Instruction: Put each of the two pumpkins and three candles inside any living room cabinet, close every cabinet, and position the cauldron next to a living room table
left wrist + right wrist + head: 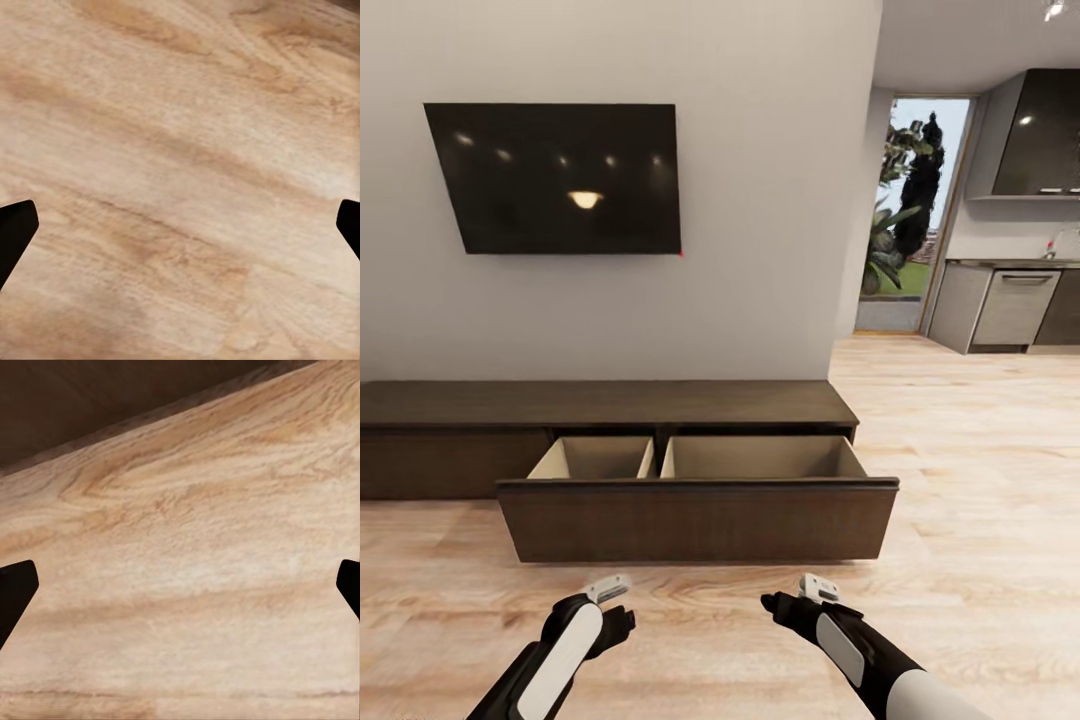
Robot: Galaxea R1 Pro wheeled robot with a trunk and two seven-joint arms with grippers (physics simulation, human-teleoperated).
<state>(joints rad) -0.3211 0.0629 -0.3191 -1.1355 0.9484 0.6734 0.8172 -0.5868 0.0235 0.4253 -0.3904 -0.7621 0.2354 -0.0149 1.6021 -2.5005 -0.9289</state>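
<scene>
1. Leftmost, the wall-mounted television (555,178) hangs above the long dark cabinet (600,402), which stands against the wall on the wooden floor (980,450).
2. Lower left, the left gripper (610,588) hovers over bare floor with its fingers spread apart and nothing between them, as the left wrist view confirms.
3. Centrally, the cabinet's wide drawer (698,520) is pulled out, showing two pale compartments, both without contents as far as can be seen.
4. Right of centre, the right gripper (815,587) is likewise spread wide and holds nothing; its wrist view looks at floorboards just before the dark drawer front.
5. Far right, a kitchen with grey cupboards (1015,305) and a glazed door (910,215).
6. Judging the drawer, its flat handleless front is probably stiff and light on its runners; a push square on the middle of the front should close it evenly.
</scene>
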